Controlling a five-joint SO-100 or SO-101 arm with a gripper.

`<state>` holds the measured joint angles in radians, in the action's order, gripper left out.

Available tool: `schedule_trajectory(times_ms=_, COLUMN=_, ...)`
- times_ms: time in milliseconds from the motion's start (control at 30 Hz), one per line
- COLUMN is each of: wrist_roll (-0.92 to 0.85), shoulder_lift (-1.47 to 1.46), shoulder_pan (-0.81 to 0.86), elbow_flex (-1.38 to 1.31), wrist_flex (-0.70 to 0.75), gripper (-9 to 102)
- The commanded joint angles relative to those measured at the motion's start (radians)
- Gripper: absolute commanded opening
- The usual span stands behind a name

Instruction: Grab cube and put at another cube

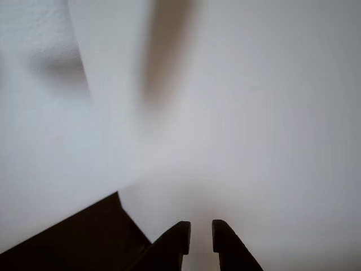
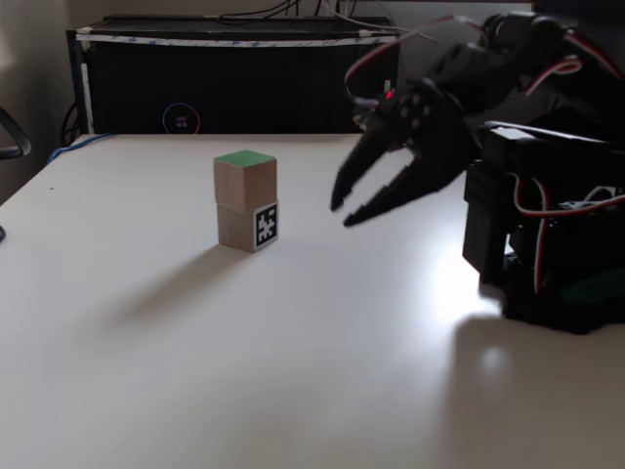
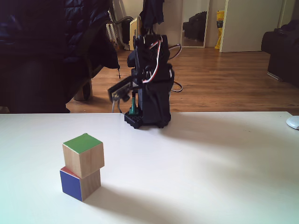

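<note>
The green-topped wooden cube (image 2: 244,176) (image 3: 83,154) sits stacked on the other cube (image 2: 236,226) (image 3: 71,183), slightly twisted on it. One face of the lower cube carries a black-and-white marker in a fixed view, and another fixed view shows a blue face with a sliver of red on top. My gripper (image 2: 343,212) hangs nearly closed and empty above the table, well to the right of the stack. In the other view the two dark fingertips of the gripper (image 1: 201,237) stand a little apart over blurred white table.
The white table (image 2: 293,381) (image 3: 210,158) carries the arm's black base (image 2: 547,254) (image 3: 147,109). A black box (image 2: 234,78) lines the far edge. A white mouse (image 3: 293,122) lies at the right edge. A chair with a dark jacket (image 3: 46,46) stands behind the table.
</note>
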<state>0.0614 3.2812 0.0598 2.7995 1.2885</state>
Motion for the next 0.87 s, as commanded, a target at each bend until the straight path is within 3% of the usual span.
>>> schedule_trajectory(times_ms=0, wrist_roll=-0.048, shoulder_lift=0.008, shoulder_pan=0.031, elbow_flex=0.049, wrist_flex=0.005, gripper=3)
schedule_trajectory(times_ms=200, wrist_roll=-0.075, shoulder_lift=0.008, shoulder_pan=0.051, elbow_flex=0.170, wrist_flex=-0.012, gripper=0)
schedule_trajectory(times_ms=833, wrist_roll=-0.072, shoulder_lift=0.008, shoulder_pan=0.097, elbow_flex=0.169, wrist_flex=0.000, gripper=0)
